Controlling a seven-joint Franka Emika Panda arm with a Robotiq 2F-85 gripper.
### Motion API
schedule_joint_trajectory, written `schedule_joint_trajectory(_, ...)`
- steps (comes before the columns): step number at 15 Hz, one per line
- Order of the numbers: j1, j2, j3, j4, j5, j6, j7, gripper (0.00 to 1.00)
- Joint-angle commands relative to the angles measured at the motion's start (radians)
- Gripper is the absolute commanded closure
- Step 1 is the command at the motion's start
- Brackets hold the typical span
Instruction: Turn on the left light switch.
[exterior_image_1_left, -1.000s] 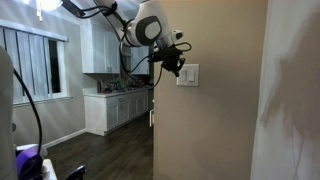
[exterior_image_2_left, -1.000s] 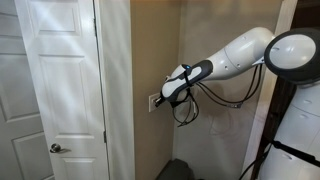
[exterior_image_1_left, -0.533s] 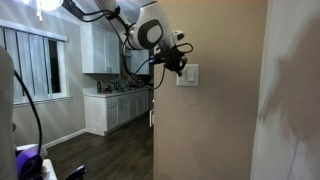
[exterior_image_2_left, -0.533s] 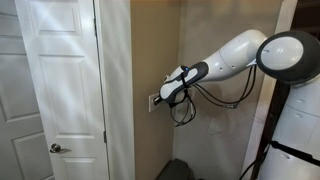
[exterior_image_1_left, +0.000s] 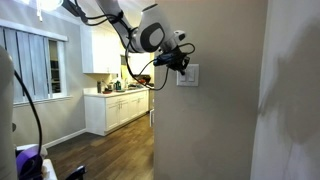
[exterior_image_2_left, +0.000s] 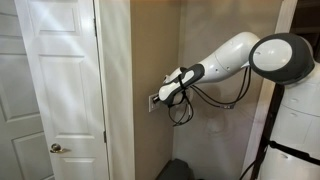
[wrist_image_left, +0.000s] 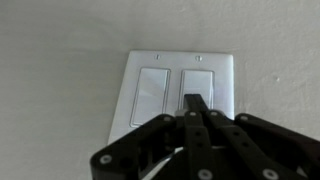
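Observation:
A small white wall plate (wrist_image_left: 180, 95) carries two rockers. In the wrist view the left light switch (wrist_image_left: 150, 96) is the rocker on the picture's right, under the gripper's fingertips. My gripper (wrist_image_left: 194, 101) is shut, its black fingers pressed together. Their tip lies over the lower part of that rocker (wrist_image_left: 203, 80), close to the gap between the two rockers. In both exterior views the gripper (exterior_image_1_left: 179, 63) (exterior_image_2_left: 160, 97) is right at the plate (exterior_image_1_left: 189, 76) (exterior_image_2_left: 153, 102), on a beige wall.
A white panelled door (exterior_image_2_left: 55, 90) stands beside the wall corner. Kitchen cabinets (exterior_image_1_left: 118, 108) and a dark wooden floor lie beyond the wall edge. The robot's white body (exterior_image_2_left: 295, 120) stands close to the wall.
The arm has shifted slightly and brought the shut gripper a little closer to the wall plate. The left switch has been pressed: the kitchen light has come on.

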Motion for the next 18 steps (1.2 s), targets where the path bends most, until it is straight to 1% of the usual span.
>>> schedule_joint_trajectory(1,-0.015,0.015,-0.004,0.005,-0.034,0.015,0.037,1.00)
schedule_joint_trajectory(6,-0.048,-0.075,-0.028,-0.053,-0.152,-0.116,0.090,1.00)
schedule_joint_trajectory(8,-0.055,-0.098,-0.030,-0.061,-0.179,-0.161,0.101,1.00)
schedule_joint_trajectory(14,-0.043,-0.132,-0.025,-0.066,-0.149,-0.264,0.083,0.99)
schedule_joint_trajectory(15,-0.041,-0.096,-0.031,-0.040,-0.144,-0.233,0.067,0.74)
schedule_joint_trajectory(16,-0.040,-0.097,-0.031,-0.039,-0.144,-0.236,0.067,0.99)
schedule_joint_trajectory(18,-0.040,-0.096,-0.031,-0.039,-0.144,-0.236,0.067,0.89)
